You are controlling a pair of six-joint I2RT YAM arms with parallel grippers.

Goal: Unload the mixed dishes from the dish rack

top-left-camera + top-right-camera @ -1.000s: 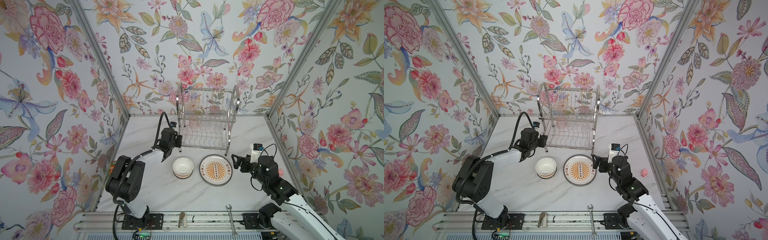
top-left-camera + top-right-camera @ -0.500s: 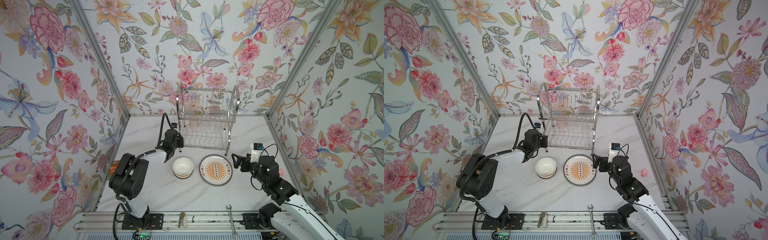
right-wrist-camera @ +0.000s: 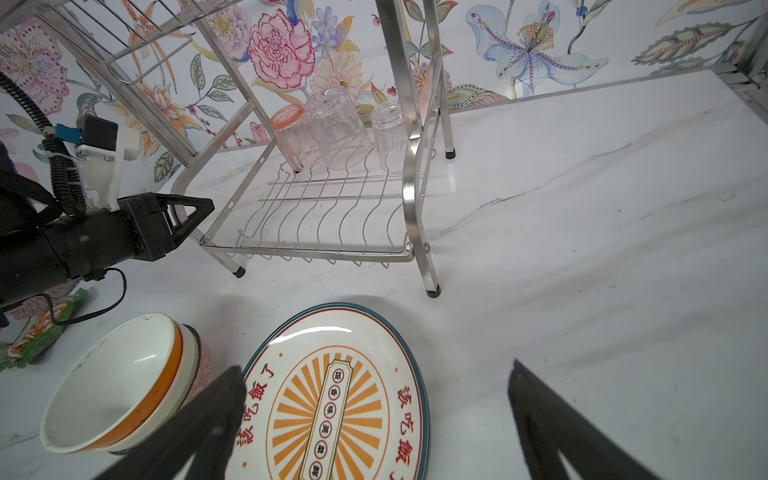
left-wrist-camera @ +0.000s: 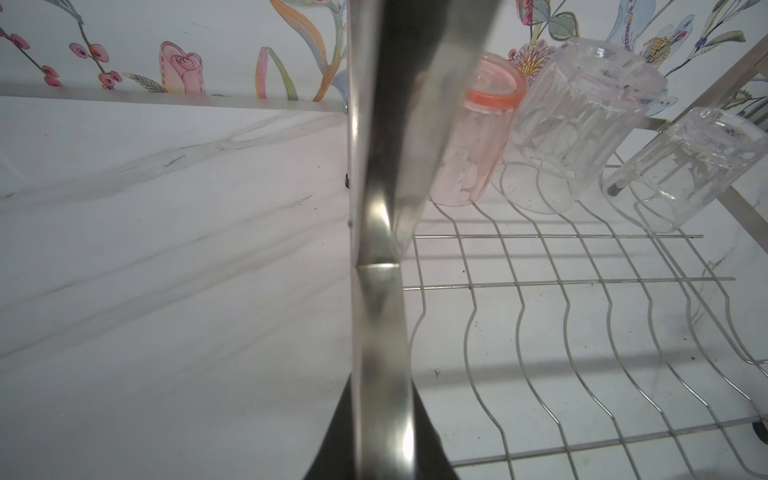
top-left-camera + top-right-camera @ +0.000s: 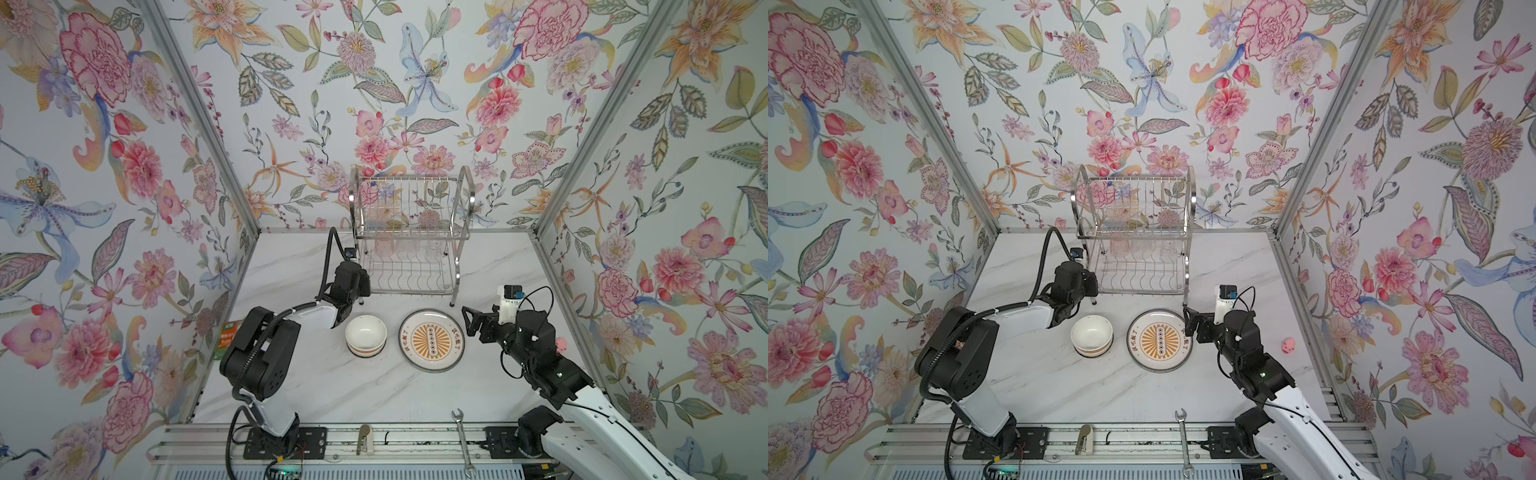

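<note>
Both top views: left hand [image 5: 362, 290] at front-left leg of two-tier steel wire dish rack [image 5: 409, 293], closer than a second ago; right hand [image 5: 471, 322] unmoved.

Left wrist: hand clamped on its side strip, probably steadying it; pink translucent tumbler [image 4: 473, 137], clear ribbed tumblers [image 4: 577, 124] inverted on lower shelf.

Right wrist: right hand wide, empty, by orange-sunburst white plate [image 3: 332, 407]; stacked cream and orange bowls [image 3: 124, 382] alongside, on table [image 3: 582, 249].

I see a white plate [image 3: 332, 395] with an orange sunburst centre, red characters and a dark teal rim, and a bowl [image 3: 112, 374] white inside with an orange band. The dish rack [image 3: 411, 187] is shiny silver, one tumbler [image 4: 473, 137] pale pink, two clear tumblers [image 4: 582, 104] ribbed, the table [image 3: 582, 208] white marble veined grey.
</note>
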